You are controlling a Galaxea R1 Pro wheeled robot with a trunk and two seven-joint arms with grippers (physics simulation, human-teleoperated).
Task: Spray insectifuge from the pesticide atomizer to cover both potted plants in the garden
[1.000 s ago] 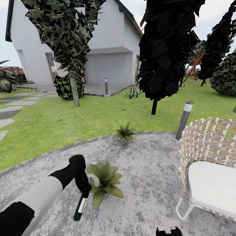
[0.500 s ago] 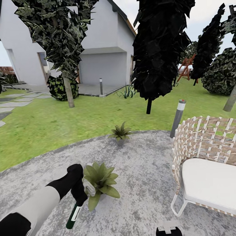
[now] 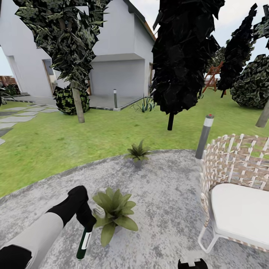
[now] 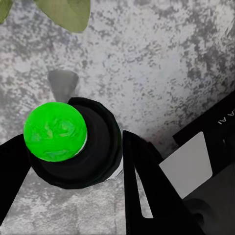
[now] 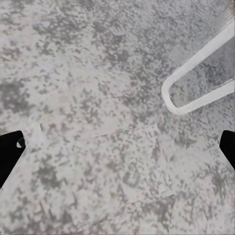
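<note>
Head view: your left gripper (image 3: 88, 223) grips the pesticide atomizer (image 3: 83, 243) by its upper end, the bottle hanging base-down over the paved patio (image 3: 168, 194) with its whitish head against the leaves of the near potted plant (image 3: 113, 213), while the far potted plant (image 3: 138, 152) stands at the patio edge by the lawn (image 3: 56, 145). Left wrist view: your black fingers (image 4: 147, 191) are clamped on either side of the atomizer's dark body, a green ball (image 4: 55, 130) showing at its end. Right wrist view: your right gripper (image 5: 120, 147) is spread wide over bare paving beside a white chair leg (image 5: 196, 81), holding nothing.
</note>
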